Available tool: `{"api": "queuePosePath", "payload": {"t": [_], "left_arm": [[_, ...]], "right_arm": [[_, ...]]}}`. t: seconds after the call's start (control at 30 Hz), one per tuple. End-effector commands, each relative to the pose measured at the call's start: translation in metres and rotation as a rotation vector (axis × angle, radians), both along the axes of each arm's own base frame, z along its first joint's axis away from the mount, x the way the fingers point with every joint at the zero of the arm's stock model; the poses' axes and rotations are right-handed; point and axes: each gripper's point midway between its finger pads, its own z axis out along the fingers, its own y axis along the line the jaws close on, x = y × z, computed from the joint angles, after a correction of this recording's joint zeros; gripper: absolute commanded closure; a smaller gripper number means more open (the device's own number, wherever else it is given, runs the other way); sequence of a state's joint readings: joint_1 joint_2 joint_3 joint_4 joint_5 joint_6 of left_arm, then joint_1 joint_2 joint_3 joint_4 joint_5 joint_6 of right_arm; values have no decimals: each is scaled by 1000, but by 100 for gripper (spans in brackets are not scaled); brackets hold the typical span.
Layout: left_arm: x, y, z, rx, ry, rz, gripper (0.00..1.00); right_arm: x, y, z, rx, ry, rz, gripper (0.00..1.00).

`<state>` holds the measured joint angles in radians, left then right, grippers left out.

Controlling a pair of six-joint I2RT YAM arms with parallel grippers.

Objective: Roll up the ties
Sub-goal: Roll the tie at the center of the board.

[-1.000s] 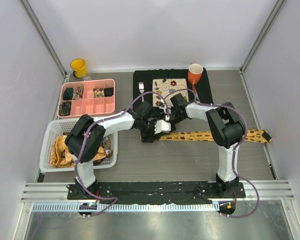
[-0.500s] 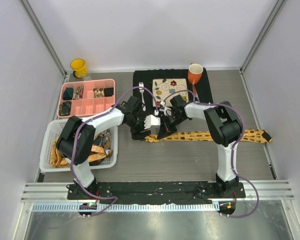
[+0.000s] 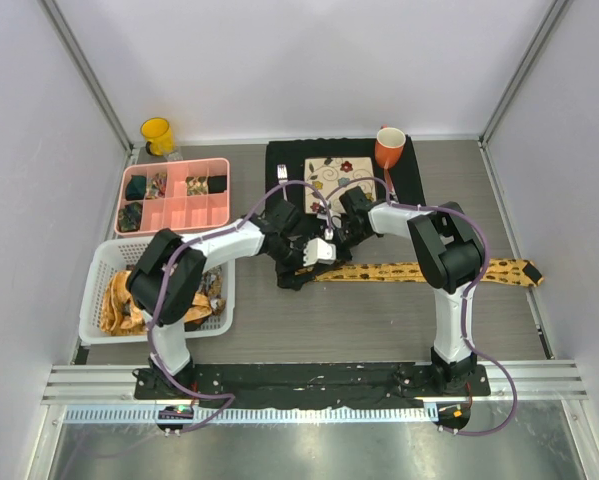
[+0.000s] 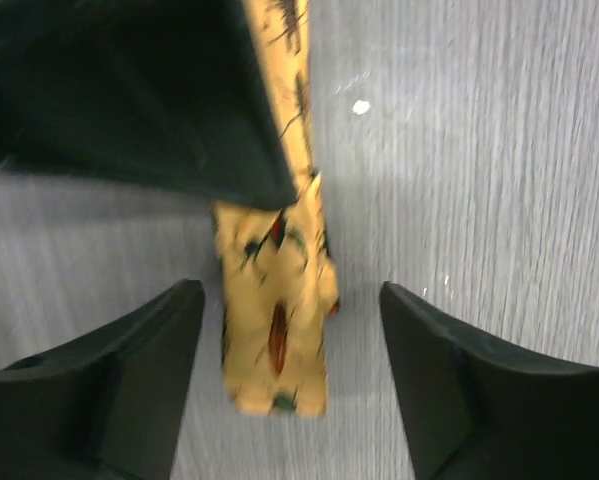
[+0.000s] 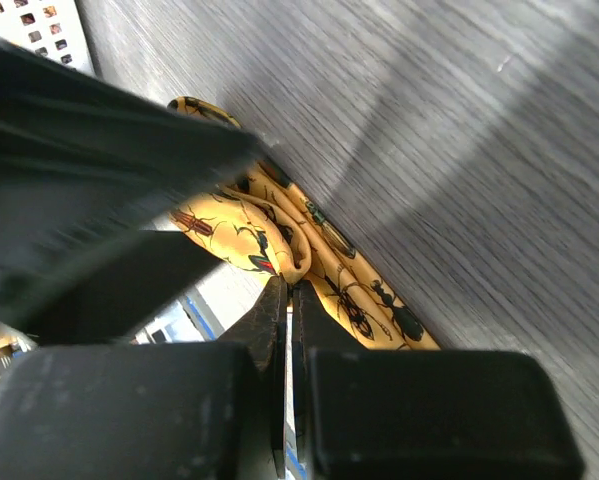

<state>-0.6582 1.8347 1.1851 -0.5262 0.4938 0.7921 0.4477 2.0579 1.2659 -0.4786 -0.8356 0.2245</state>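
Observation:
A mustard-yellow tie [image 3: 429, 271] with dark insect prints lies flat across the table, its pointed end at the far right. Its left end is folded over under both grippers. My left gripper [image 3: 312, 262] is open; in the left wrist view [image 4: 291, 292] its jaws stand wide on either side of the folded tie end [image 4: 277, 335], not touching it. My right gripper [image 3: 337, 236] comes in from behind. In the right wrist view [image 5: 287, 285] its fingers are shut, pinching the fold of the tie [image 5: 354, 305]. More ties lie in the white basket [image 3: 104, 262].
A pink compartment tray [image 3: 176, 163] holds rolled ties at the back left. A yellow cup [image 3: 157, 133] stands in the back left corner. A black mat [image 3: 279, 158] carries a patterned tile [image 3: 336, 178], a fork [image 3: 282, 180] and an orange mug [image 3: 389, 148].
My left gripper swung left and came back right over the tie's end. The tie's left end has shifted a little to the left. The right gripper stayed almost in place.

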Motion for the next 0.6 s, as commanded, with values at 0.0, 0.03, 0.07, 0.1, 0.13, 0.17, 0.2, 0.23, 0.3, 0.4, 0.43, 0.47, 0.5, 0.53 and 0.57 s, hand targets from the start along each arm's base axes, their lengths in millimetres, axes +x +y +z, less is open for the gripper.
{"api": "queuePosePath", "payload": {"t": [0.0,0.03,0.07,0.1,0.13,0.17,0.2,0.23,0.3,0.4,0.43,0.47,0.5,0.53,0.57], "left_arm": [[12,-16,2,-3,-36,-9,28],[14,-16,0,4,-38,-9,30],[14,-14,-2,16,-34,-8,33],[13,-14,-3,19,-32,-15,37],[13,-13,-4,27,-33,-20,44],[12,-12,-4,30,-32,-23,47],[11,-10,-5,36,-29,-24,50],[11,-10,-5,37,-32,-29,53],[10,-8,-4,43,-28,-28,52],[9,-1,-2,52,-31,-23,35],[9,3,0,55,-33,-24,33],[13,9,6,44,-42,-13,32],[11,14,6,45,-37,-15,30],[9,20,6,49,-26,-14,30],[13,26,11,38,-32,-9,30]], "right_arm": [[11,9,24,60,-52,6,99],[11,9,25,61,-54,7,99],[10,8,25,61,-52,8,99],[11,9,25,62,-57,9,99],[12,8,24,56,-59,9,99],[12,8,22,51,-60,11,99],[12,7,20,44,-62,11,99],[12,6,16,32,-59,13,99],[13,2,8,5,-67,16,99],[10,-4,-5,-37,-56,24,99],[9,-5,-9,-48,-51,27,99],[9,-8,-12,-62,-57,27,99],[7,-9,-15,-70,-52,31,99],[8,-10,-17,-72,-51,29,99],[6,-12,-20,-81,-44,30,99]]}}
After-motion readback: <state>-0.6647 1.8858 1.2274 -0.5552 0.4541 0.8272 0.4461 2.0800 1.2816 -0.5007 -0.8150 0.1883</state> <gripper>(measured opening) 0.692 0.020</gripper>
